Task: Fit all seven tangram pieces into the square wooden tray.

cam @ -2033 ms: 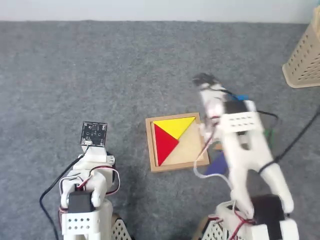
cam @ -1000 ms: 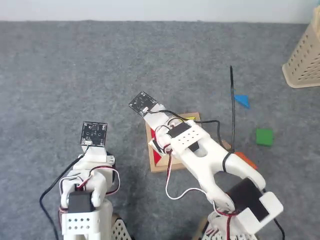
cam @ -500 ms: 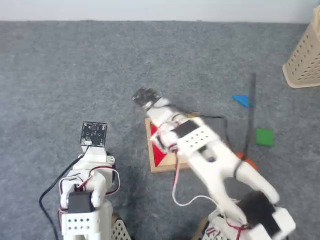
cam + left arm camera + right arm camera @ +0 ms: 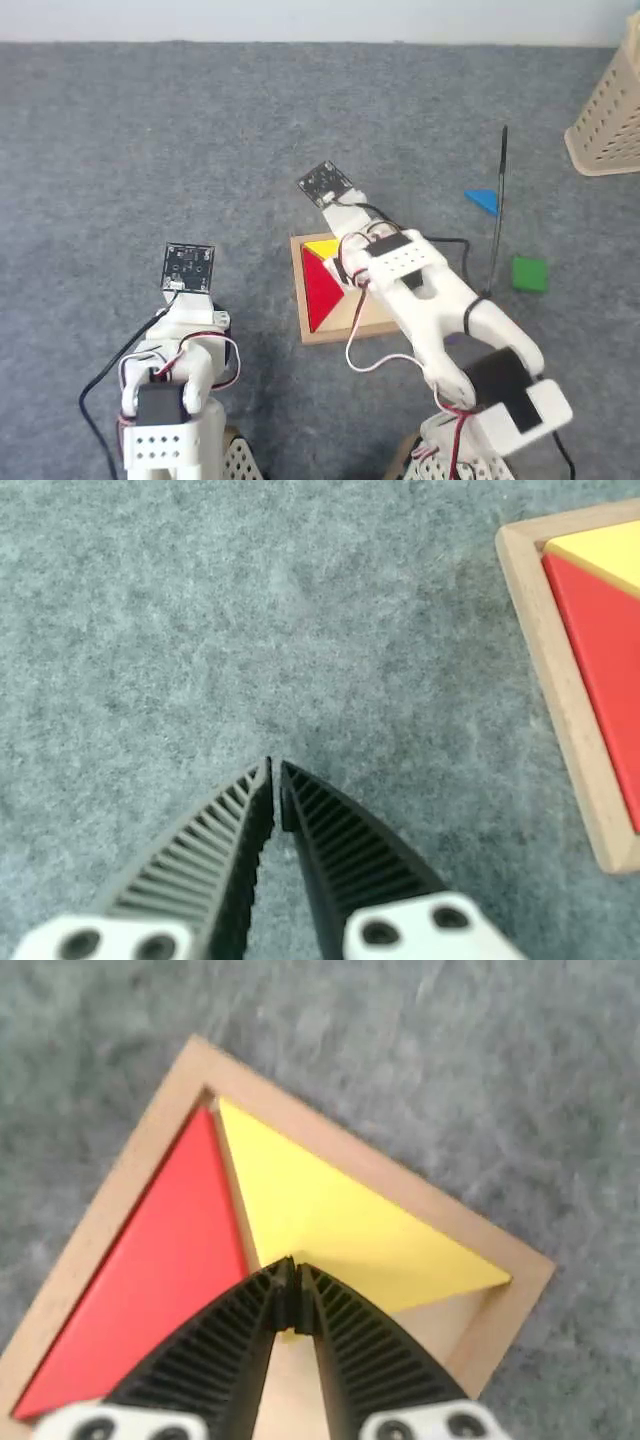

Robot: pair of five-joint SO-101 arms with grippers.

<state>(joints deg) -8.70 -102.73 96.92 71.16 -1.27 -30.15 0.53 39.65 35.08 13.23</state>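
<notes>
At the middle of the grey table (image 4: 150, 130) lies the square wooden tray (image 4: 299, 290), with two tangram pieces seated flat inside it. The red triangle (image 4: 160, 1290) fills the side of the tray toward the left arm, and the yellow triangle (image 4: 320, 1220) fills the far side. Their long edges run along the tray's rim and their slanted edges meet along a diagonal seam. The remaining part of the tray floor, on the near and right sides, is bare wood.

The right gripper (image 4: 290, 1265) hangs directly over the tray's centre, at the inner point of the yellow triangle. Its jaws are pressed together with nothing between them. In the high view the right arm stretches across the tray and hides much of it.

Off to the tray's right, well apart from it, a small blue triangle (image 4: 482, 200) and a green square (image 4: 529, 274) rest on the table, the blue one farther back. A thin black cable or rod (image 4: 498, 200) stands between them. A pale slatted basket (image 4: 610, 110) sits at the far right edge.

The left gripper (image 4: 275, 770) is over bare table to the left of the tray, jaws closed on nothing, with the tray's near corner just beyond it.
</notes>
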